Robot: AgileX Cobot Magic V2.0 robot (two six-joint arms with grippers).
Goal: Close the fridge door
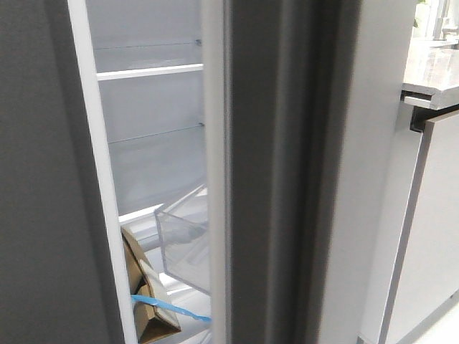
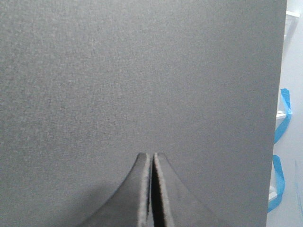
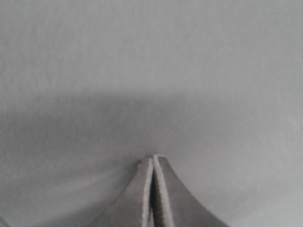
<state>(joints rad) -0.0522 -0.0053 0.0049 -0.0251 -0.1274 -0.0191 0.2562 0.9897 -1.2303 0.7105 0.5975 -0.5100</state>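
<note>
Nearest my front camera is the fridge door, still ajar left of the gap. My left gripper is clenched empty against it; my right gripper likewise on a pale panel. Heavy, stiff, handleless: I'd push flat near the free edge.

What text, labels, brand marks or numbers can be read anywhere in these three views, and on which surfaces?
None can be read in any view.
Fridge door: plain matte dark grey, no print or badge.
Pale panel facing the right tool: blank.
Brown carton low inside the fridge: no print visible on its shown faces.
Blue tape: plain strips.
Clear drawer: unmarked.
Left tool: no marking.
</note>
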